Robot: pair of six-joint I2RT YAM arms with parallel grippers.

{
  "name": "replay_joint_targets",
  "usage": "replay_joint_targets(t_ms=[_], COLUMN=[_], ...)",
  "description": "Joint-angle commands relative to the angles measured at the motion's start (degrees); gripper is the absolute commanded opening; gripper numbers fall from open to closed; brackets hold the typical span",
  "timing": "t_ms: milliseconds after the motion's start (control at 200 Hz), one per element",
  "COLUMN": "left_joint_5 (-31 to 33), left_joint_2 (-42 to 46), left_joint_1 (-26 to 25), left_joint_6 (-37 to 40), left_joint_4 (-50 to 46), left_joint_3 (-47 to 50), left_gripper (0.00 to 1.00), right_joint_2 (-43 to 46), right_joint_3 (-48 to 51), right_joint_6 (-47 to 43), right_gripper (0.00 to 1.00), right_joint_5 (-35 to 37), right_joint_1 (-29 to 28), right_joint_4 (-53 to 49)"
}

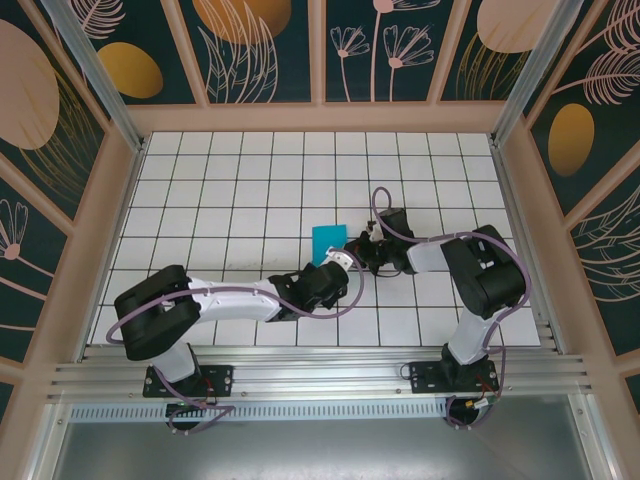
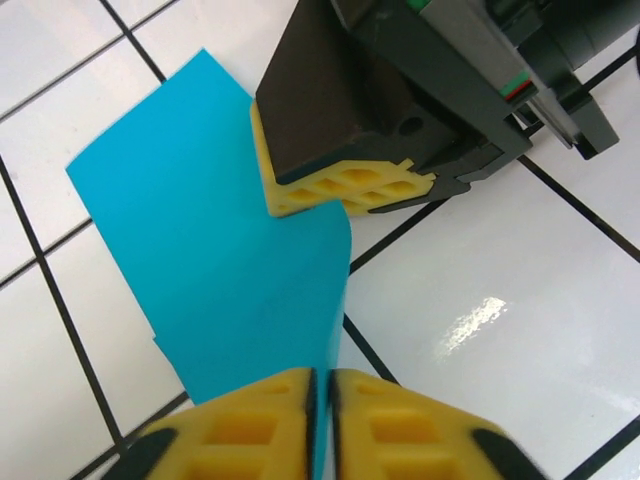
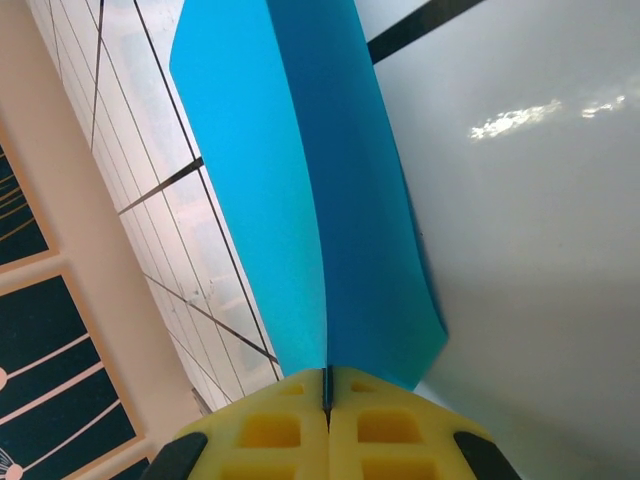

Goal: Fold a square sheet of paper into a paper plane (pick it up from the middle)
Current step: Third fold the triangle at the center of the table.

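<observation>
Teal square sheet of paper [image 1: 328,241]: not lying flat, it's creased into a smaller shape and sits around the middle of the tiled table [image 1: 230,180], pinched by both arms at once
Left gripper [image 2: 322,385]: yellow pads pretty much pressed together, with the near edge of the sheet caught in the thin slit between them, so it's clamped on the paper
Right gripper [image 3: 326,385]: closed tight too, pads meeting on the paper, which rises away from them in two teal layers, one lighter and one darker
Left wrist view: the right gripper's yellow pads come in from the top and bite the sheet's far edge, and the paper curls a bit there
Top view: both grippers meet at the sheet's right side, close to each other
Table surface: glossy white tiles, black grid lines, a glare spot just beside the paper
</observation>
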State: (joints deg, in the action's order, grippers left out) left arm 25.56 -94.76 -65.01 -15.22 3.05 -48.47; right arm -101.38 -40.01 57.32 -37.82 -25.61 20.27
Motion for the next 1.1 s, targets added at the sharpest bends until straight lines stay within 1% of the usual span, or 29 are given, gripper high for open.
replay_joint_targets(t_ms=[0,60,170,275,315,350,385,455,555,591,656,736,811,926,1026,1091], left_joint_5=[1.27,1.25,0.90,-0.01,-1.48,-3.31,-5.65,-10.66,-16.36,-18.06,-20.84,-22.46,-23.12,-24.24,-24.41,-24.95], left_joint_2=[1.33,1.33,1.46,2.46,3.18,3.92,4.73,6.32,7.77,7.87,7.75,7.29,6.99,6.69,6.25,6.16], left_joint_1=[-0.10,-0.05,-0.03,0.30,0.95,1.62,2.56,4.63,7.22,7.90,8.74,9.27,9.68,10.23,10.69,11.01], left_joint_6=[-0.18,-0.25,-0.53,-1.10,-1.60,-2.04,-2.62,-3.62,-4.25,-4.10,-4.03,-4.23,-4.57,-4.75,-4.68,-4.76], left_joint_4=[0.82,0.90,1.16,1.73,2.23,2.81,3.55,5.05,6.43,6.76,6.72,6.71,6.88,6.65,5.85,5.74], left_joint_3=[1.09,1.09,1.25,2.12,2.74,3.36,4.14,5.70,6.79,6.95,6.92,7.07,7.23,6.70,6.10,6.02], left_gripper=[0.06,0.00,0.00,0.00,0.00,0.00,0.00,0.00,0.00,0.00,0.00,0.00,0.00,0.00,0.00,0.00], right_joint_2=[0.67,0.99,1.56,2.36,2.86,3.47,4.01,5.10,6.98,7.59,8.24,8.12,6.79,2.68,-1.58,-4.33], right_joint_3=[-1.67,-1.96,-2.56,-3.51,-4.29,-4.84,-5.33,-6.25,-7.55,-8.17,-9.58,-11.39,-13.03,-16.52,-20.06,-22.36], right_joint_6=[-2.08,-2.66,-4.19,-6.53,-8.19,-9.61,-10.69,-13.06,-16.01,-17.18,-19.38,-20.88,-21.97,-24.32,-26.64,-27.72], right_gripper=[0.06,0.07,0.11,0.21,0.23,0.27,0.31,0.37,0.44,0.44,0.44,0.39,0.31,0.18,0.12,0.10], right_joint_5=[0.94,1.16,1.57,2.97,4.13,5.55,6.66,8.60,12.55,13.35,13.03,12.32,10.61,8.25,7.34,7.41], right_joint_1=[-0.38,-0.34,-0.33,-0.32,-0.24,-0.15,0.04,0.76,1.55,1.63,1.53,1.31,1.00,-0.10,-1.00,-1.43], right_joint_4=[-2.49,-3.27,-5.15,-8.81,-11.37,-13.58,-15.50,-19.15,-23.25,-24.14,-24.61,-24.58,-23.77,-24.12,-26.06,-27.51])
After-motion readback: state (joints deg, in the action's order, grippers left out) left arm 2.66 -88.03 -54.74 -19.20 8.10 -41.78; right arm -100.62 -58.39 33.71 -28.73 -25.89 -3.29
